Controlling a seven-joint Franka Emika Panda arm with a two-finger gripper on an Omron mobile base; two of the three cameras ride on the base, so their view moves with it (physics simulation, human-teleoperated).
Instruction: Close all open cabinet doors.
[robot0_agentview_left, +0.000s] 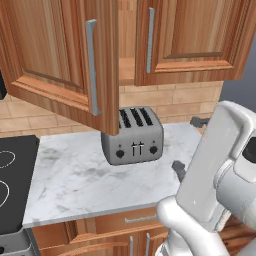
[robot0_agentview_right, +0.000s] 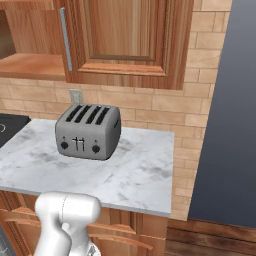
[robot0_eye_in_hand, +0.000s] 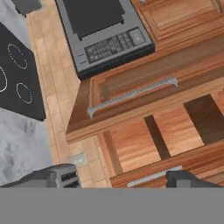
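End effector (robot0_eye_in_hand: 118, 179): wide open, nothing between the two dark finger tips, nothing held. In the hand view it looks at the upper cabinets from close by, view rolled sideways.

Left tall reddish-brown wooden cabinet door (robot0_agentview_left: 65, 60) with raised frame, recessed centre panel and long silver bar handle (robot0_agentview_left: 91, 67): swung open, sticking out toward the robot over the surface, its free edge above the toaster in the left base view. Same door in the hand view, with the panel and bar handle facing the camera; cabinet interior with a wooden shelf exposed beside it.

Right matching reddish-brown cabinet door (robot0_agentview_right: 130, 37) with silver bar handle (robot0_agentview_right: 63, 39): lies roughly flush with the cabinet front in both base views; cannot tell if fully latched. Open gap between the two doors shows the shelf.

White-grey marble surface (robot0_agentview_left: 75, 180): carries a grey four-slot metal toaster (robot0_agentview_left: 132, 136) with dark knobs, set toward the back near the tan brick wall, below the gap between the doors.

Black glass cooktop (robot0_agentview_left: 12, 175) with white ring marks adjoins the surface on the left. Grey microwave with dark door and keypad (robot0_eye_in_hand: 105, 30) sits just beside the open door in the hand view. White robot arm (robot0_agentview_left: 215, 165) rises at lower right of the left base view.
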